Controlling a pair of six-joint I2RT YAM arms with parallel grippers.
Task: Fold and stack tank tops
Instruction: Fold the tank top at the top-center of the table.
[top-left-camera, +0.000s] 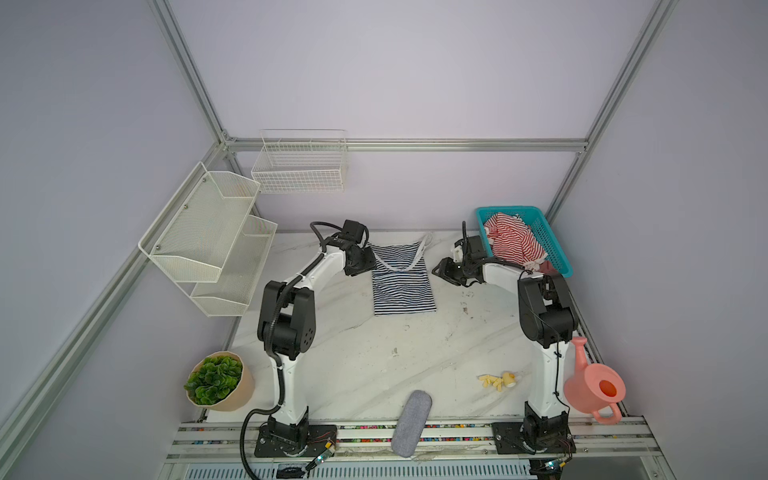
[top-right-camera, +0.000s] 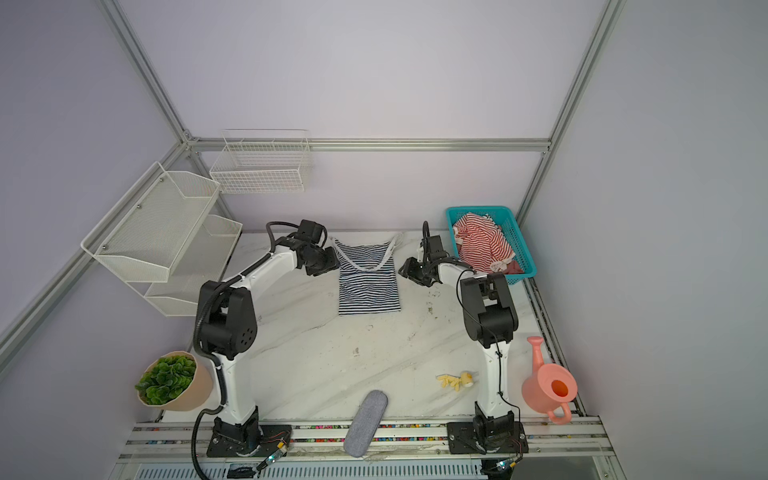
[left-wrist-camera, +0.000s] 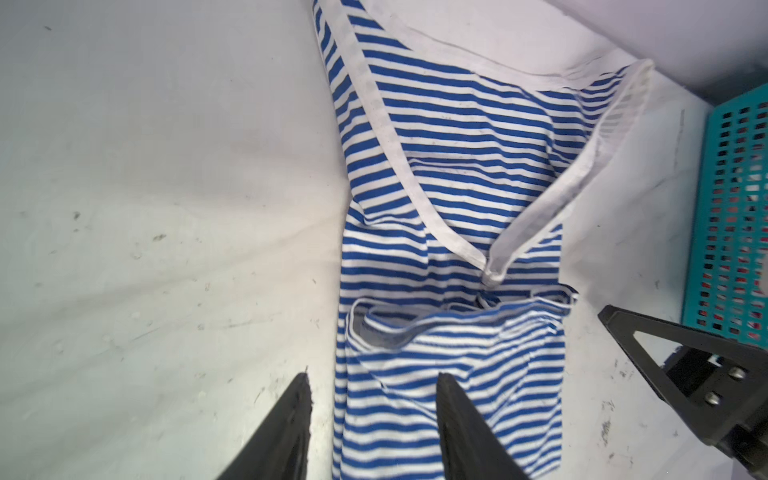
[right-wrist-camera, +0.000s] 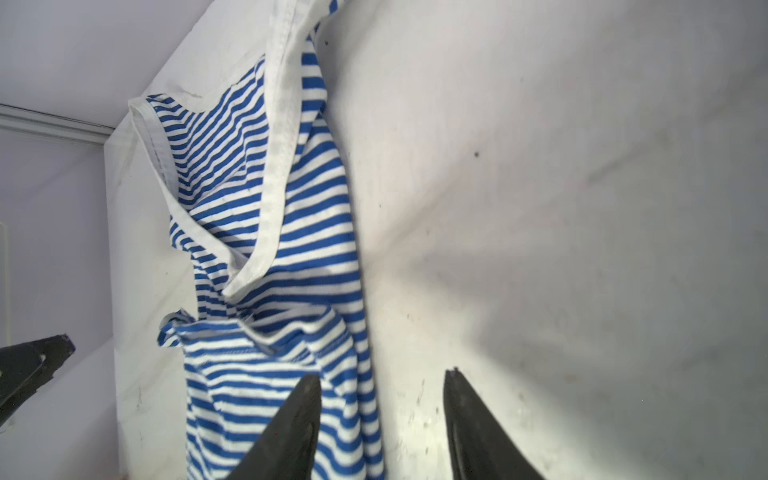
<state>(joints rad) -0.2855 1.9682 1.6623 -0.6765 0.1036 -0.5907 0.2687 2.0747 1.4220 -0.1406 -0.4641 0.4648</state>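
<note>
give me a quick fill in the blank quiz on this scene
The navy tank top lies on the ____.
The teal basket holds the ____ striped tank top.
The left end effector and right end effector are both ____.
Missing: table, red, open.

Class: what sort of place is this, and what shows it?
Probably a robotics lab cell: left arm and right arm bolted to a rail, aluminium frame around plain walls, a pink watering can as prop.
</note>
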